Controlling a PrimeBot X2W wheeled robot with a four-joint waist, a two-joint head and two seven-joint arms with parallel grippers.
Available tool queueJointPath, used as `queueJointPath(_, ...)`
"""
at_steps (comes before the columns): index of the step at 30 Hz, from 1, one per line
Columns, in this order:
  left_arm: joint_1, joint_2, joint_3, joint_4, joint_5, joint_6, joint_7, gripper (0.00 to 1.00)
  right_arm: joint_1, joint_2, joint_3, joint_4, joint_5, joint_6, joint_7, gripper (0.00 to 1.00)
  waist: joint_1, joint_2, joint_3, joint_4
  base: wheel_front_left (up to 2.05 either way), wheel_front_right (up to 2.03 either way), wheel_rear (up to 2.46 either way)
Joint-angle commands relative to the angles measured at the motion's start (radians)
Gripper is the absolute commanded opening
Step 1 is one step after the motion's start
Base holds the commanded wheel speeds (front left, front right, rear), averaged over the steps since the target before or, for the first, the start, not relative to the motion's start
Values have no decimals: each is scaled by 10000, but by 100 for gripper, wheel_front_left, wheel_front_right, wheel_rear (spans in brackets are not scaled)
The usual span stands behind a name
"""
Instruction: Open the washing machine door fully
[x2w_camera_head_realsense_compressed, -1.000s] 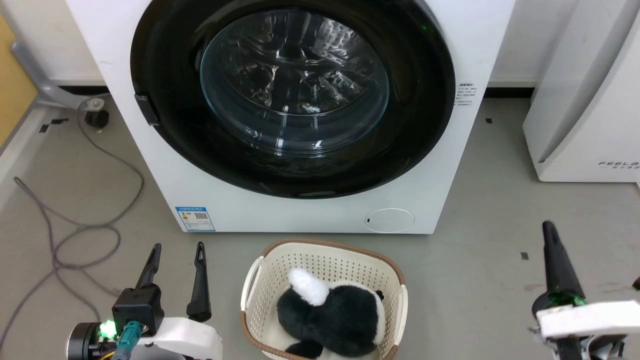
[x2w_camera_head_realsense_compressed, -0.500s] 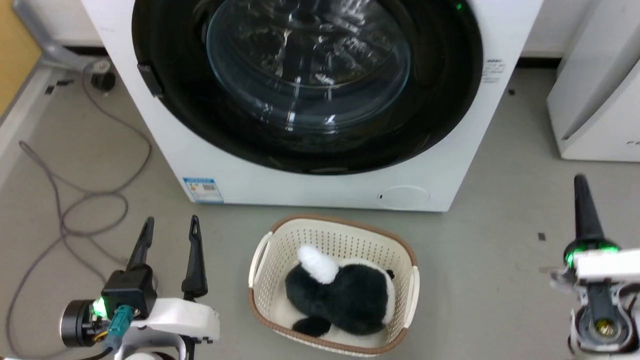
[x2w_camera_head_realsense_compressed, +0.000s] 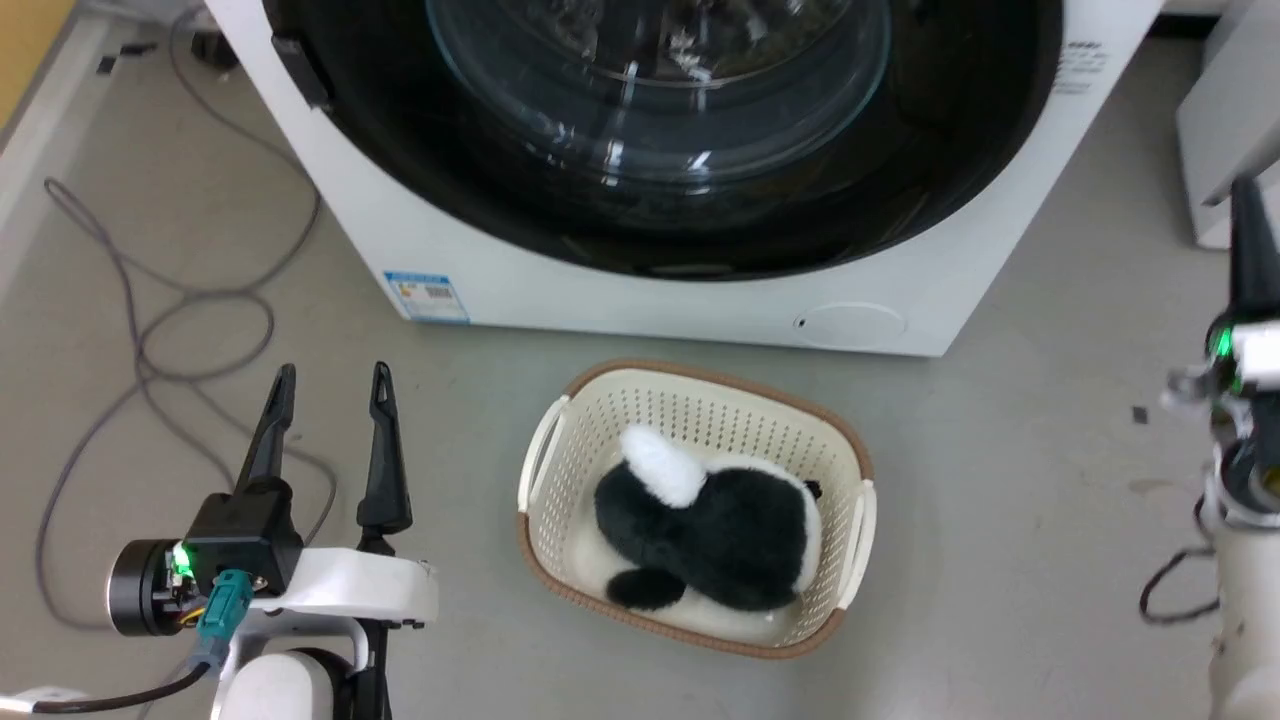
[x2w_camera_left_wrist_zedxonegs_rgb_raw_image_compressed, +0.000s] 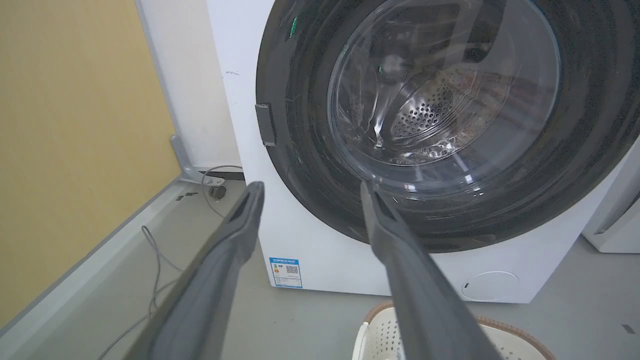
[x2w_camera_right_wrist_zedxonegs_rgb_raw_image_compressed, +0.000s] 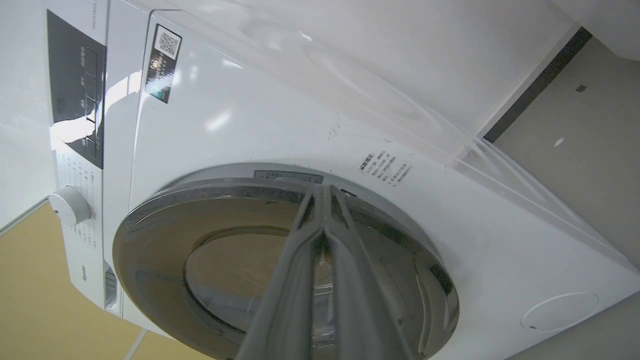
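Observation:
The washing machine (x2w_camera_head_realsense_compressed: 620, 290) is a big white box across the top of the head view. Its round glossy black door (x2w_camera_head_realsense_compressed: 450, 190) stands ajar, its right edge off the front, with a clear glass bowl at its centre. My left gripper (x2w_camera_head_realsense_compressed: 331, 375) hovers low at the left, open and empty, well short of the machine. My right gripper (x2w_camera_head_realsense_compressed: 1245, 200) is at the right edge, fingers pressed together, beside the machine's right corner. In the left wrist view the open left gripper (x2w_camera_left_wrist_zedxonegs_rgb_raw_image_compressed: 311, 187) points at the door (x2w_camera_left_wrist_zedxonegs_rgb_raw_image_compressed: 300, 165), whose tab is on the left rim. The shut right gripper (x2w_camera_right_wrist_zedxonegs_rgb_raw_image_compressed: 325, 192) aims at the door (x2w_camera_right_wrist_zedxonegs_rgb_raw_image_compressed: 165, 250).
A cream basket (x2w_camera_head_realsense_compressed: 700, 385) holding a black-and-white plush toy (x2w_camera_head_realsense_compressed: 710, 530) stands on the floor before the machine. Grey cables (x2w_camera_head_realsense_compressed: 150, 330) loop over the floor at the left. A white appliance (x2w_camera_head_realsense_compressed: 1225, 120) stands at the right. A yellow wall (x2w_camera_left_wrist_zedxonegs_rgb_raw_image_compressed: 65, 125) flanks the left side.
The head camera has moved, so the whole scene has slid up the picture. My right gripper has gone forward and to the right, toward the machine's right side. Both grippers keep their states.

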Motion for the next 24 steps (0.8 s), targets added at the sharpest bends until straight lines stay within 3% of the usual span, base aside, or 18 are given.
queueJointPath(1,-203,4,36,-60,-57,-15,-99,100,-513,-163,34,254,299,9,-14,0,-1,0,197,125,0,0,0)
queueJointPath(24,-955,0,-1,-190,-355,139,-545,100,-4955,-1486,1686,3292,957,10,408,0,-1,0,1726,805,0,0,0)
